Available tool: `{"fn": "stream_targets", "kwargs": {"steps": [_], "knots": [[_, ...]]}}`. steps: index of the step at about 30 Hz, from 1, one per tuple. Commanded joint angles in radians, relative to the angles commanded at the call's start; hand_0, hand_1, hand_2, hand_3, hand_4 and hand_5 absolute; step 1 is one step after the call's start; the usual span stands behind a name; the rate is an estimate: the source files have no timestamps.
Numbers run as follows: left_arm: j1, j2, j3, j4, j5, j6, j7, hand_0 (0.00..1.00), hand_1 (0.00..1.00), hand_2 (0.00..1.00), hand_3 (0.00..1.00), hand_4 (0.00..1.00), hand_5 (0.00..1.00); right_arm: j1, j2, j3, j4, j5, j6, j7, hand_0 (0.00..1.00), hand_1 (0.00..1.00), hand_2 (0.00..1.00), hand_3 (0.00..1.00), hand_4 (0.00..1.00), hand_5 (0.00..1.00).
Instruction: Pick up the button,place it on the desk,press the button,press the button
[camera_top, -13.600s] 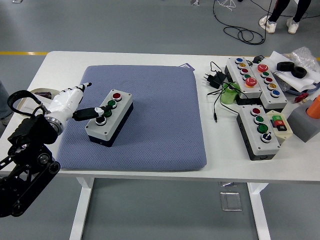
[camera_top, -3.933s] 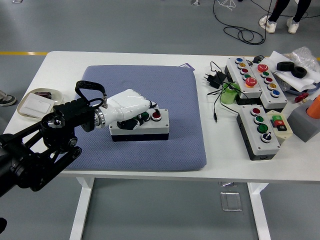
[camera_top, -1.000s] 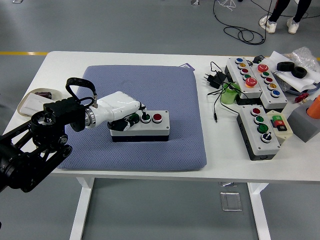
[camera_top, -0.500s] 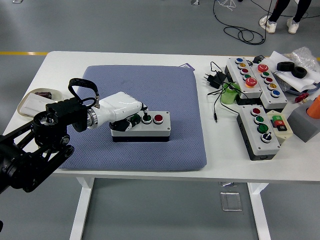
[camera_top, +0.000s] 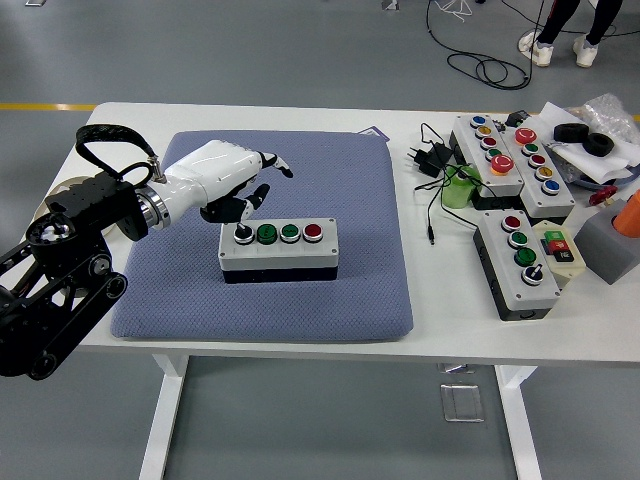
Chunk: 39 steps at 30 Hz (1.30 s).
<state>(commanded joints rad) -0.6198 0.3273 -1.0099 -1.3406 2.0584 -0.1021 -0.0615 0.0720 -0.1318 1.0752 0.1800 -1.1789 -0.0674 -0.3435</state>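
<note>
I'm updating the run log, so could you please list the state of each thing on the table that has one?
Left hand: raised behind the box, holding nothing.
Button box: flat on the blue pad, four controls facing up.
Other button boxes: lying at the table's right, untouched.
Plug adapter: lying loose, cable trailing.

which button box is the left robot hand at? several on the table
The grey four-button box on the blue pad. The left robot hand hovers over its left end; the other boxes sit on bare table, far right.
</note>
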Motion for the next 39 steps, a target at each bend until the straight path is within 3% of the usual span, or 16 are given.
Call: {"fn": "stream_targets", "kwargs": {"steps": [5,6,11,12,17,18,31,39], "knots": [[0.019,-0.021,-0.002,0.031,-0.206,0.172,0.004,0.195,0.193,0.248,0.875,0.789,0.752,0.003,0.001,-0.002,0.0,0.003,-0.001,0.0,0.667,0.659,0.72,0.602,0.381,0.234],[0.023,-0.024,-0.003,0.038,-0.245,0.198,-0.001,0.466,0.499,0.542,0.91,0.759,0.821,0.005,0.001,-0.002,0.0,0.002,-0.001,0.0,0.667,0.659,0.72,0.602,0.381,0.235],[0.037,-0.037,-0.015,0.061,-0.46,0.291,-0.043,0.466,0.499,0.542,0.91,0.759,0.821,0.007,0.002,0.0,0.0,0.001,-0.001,0.001,0.667,0.659,0.72,0.602,0.381,0.235],[0.038,-0.038,-0.018,0.063,-0.499,0.297,-0.046,0.621,0.648,0.774,0.998,0.718,0.925,0.007,0.002,0.0,0.0,0.002,-0.001,0.001,0.667,0.659,0.72,0.602,0.381,0.234],[0.058,-0.041,-0.053,0.087,-0.713,0.294,-0.05,0.621,0.648,0.774,0.998,0.718,0.925,0.007,0.002,0.002,0.0,0.0,0.0,0.0,0.667,0.659,0.72,0.602,0.381,0.234],[0.059,-0.041,-0.055,0.088,-0.752,0.293,-0.05,0.78,0.805,0.91,0.984,0.659,0.998,0.007,0.002,0.002,0.0,0.0,0.0,0.0,0.667,0.659,0.72,0.602,0.381,0.234],[0.109,-0.04,-0.119,0.135,-1.285,0.239,-0.058,0.81,0.838,0.922,0.942,0.65,0.998,0.008,0.004,0.01,0.0,-0.009,0.0,0.0,0.667,0.659,0.72,0.602,0.381,0.232],[0.13,-0.037,-0.143,0.142,-1.285,0.22,-0.055,0.809,0.839,0.921,0.938,0.648,0.998,0.008,0.004,0.013,0.0,-0.012,0.0,0.0,0.667,0.659,0.72,0.602,0.381,0.233]]}}
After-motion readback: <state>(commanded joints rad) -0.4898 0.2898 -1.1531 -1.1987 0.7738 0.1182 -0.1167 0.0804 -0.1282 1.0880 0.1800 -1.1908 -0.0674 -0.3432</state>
